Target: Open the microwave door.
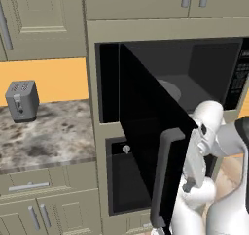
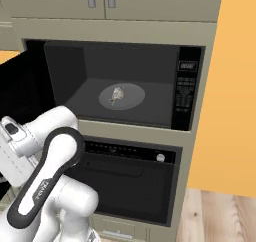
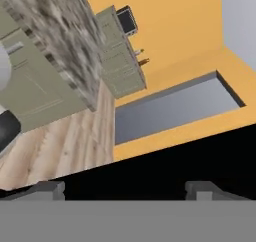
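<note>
Two fingers stand apart, grasping nothing, just beside the black face of the one microwave door, which hangs swung wide open. One microwave shows its turntable; one toaster sits on the surface.

Microwave door swung wide open, handle toward camera; toaster on counter.

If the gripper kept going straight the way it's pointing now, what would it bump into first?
Probably the open microwave door: its black panel lies right past the gripper, whose jaws stand apart. Beyond the door's edge are wood floor, cabinets and orange wall, though depth is hard to judge.
</note>
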### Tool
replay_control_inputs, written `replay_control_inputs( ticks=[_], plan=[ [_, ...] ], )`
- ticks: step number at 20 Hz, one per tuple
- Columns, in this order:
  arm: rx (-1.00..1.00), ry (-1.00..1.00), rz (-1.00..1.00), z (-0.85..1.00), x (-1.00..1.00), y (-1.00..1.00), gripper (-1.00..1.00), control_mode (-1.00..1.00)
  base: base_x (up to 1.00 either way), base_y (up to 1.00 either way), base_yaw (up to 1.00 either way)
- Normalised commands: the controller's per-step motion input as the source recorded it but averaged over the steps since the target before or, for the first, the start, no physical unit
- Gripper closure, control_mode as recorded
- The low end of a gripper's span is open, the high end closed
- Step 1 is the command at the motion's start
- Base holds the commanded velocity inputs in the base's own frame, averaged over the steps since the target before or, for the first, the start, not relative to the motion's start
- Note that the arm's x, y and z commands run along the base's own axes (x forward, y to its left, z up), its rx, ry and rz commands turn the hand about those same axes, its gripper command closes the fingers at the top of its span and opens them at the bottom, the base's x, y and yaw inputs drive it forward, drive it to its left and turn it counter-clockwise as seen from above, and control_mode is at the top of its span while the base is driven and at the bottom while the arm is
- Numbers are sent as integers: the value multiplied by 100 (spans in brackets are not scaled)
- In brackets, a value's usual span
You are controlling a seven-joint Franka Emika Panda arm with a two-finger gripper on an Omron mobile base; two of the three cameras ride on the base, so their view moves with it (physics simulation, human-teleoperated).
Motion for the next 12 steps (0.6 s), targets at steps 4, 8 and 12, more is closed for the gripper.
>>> replay_control_inputs(
  ticks=[4, 8, 12],
  plan=[
    [8, -10, 8, 0, -66, 81, -100, -100, 0, 0, 0],
    [15, -44, -1, 19, -57, -14, -100, -100, 0, 0, 0],
    [22, -45, -17, 3, -11, -94, -100, -100, 0, 0, 0]
  ],
)
